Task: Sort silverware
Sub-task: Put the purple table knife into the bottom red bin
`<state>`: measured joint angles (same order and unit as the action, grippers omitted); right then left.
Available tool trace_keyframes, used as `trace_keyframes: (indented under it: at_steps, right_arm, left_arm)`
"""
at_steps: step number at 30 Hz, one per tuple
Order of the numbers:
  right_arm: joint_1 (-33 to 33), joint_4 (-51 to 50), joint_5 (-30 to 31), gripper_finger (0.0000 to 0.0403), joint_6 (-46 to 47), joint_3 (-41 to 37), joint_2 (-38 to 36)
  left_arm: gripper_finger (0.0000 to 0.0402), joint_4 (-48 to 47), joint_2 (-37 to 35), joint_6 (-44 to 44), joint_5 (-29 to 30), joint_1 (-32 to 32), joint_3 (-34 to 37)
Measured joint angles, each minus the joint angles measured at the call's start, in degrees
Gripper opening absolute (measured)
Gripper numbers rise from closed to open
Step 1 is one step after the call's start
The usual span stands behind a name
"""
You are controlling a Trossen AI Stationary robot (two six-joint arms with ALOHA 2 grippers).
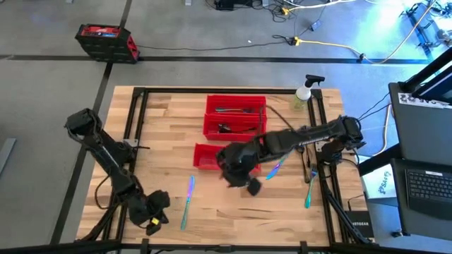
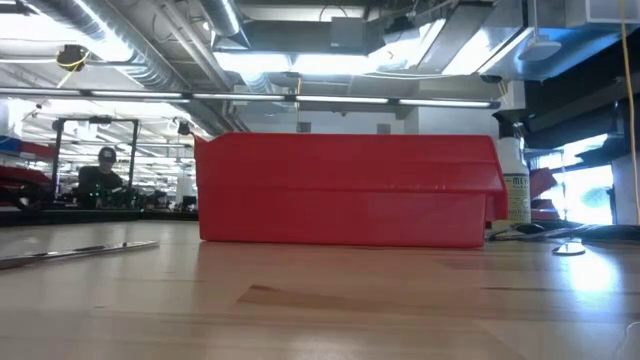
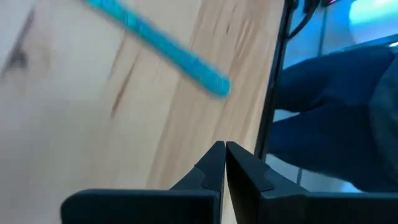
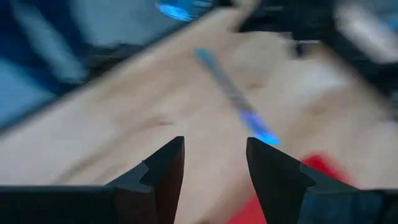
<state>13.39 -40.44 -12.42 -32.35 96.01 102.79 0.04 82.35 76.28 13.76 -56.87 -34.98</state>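
Several pieces of silverware lie flat on the wooden table, including a teal-purple one [image 1: 188, 192] near the front, one [image 1: 274, 167] right of the middle, and one [image 1: 309, 190] by the right edge. Darker pieces [image 1: 236, 111] lie in the far red bins. My left gripper [image 1: 154, 214] is shut and empty at the table's near left corner. In its wrist view [image 3: 224, 155] the teal piece [image 3: 168, 46] lies beyond the fingertips. My right gripper [image 1: 244, 178] hovers open over the middle of the table. In its wrist view [image 4: 214, 155] a blue piece [image 4: 236, 102] lies ahead on the wood.
Three red bins [image 1: 235, 106] [image 1: 233, 128] [image 1: 210, 156] stand at the middle and far part of the table. The nearest one fills the low view [image 2: 345, 190]. A clear spray bottle [image 1: 304, 94] stands at the far right corner. Bare wood lies along the near edge.
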Motion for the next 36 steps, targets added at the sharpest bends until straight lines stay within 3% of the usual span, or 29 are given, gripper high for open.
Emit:
trace_keyframes:
  at_steps: [2, 6, 14, 23, 25, 29, 36]
  right_arm:
    - [0.61, 4.49, 5.39, 0.0158, 0.97, 0.00, 1.41]
    - [0.51, 12.21, 4.48, 0.0141, -0.53, 0.13, 4.59]
    - [1.13, 24.34, 4.78, 0.0010, -4.08, 0.07, 13.16]
    - [2.93, 37.49, 5.92, 0.0002, -8.20, 0.07, 21.82]
    - [3.60, 38.89, 10.71, 0.0001, -9.10, 0.07, 24.06]
    - [5.48, 40.30, 26.98, 0.0000, -15.29, 0.17, 27.99]
    - [5.76, 37.77, 28.70, 0.0000, -16.27, 4.00, 32.98]
  left_arm:
    - [0.0000, -0.66, 0.26, 1.99, 2.84, -2.14, 0.00]
    - [0.0000, -0.66, 0.65, 4.51, 7.28, -5.45, -0.05]
    - [0.0000, -7.71, 2.62, 12.15, 7.40, -10.90, -0.09]
    - [0.0000, -4.45, 7.72, 9.63, 7.78, -12.52, -0.17]
    - [0.0000, -3.09, 8.87, 6.50, 8.38, -12.57, -0.20]
    - [0.0000, -1.41, 9.67, -0.52, 8.80, -12.54, -0.22]
    - [0.0000, -1.70, 9.75, -4.51, 9.69, -12.52, -0.24]
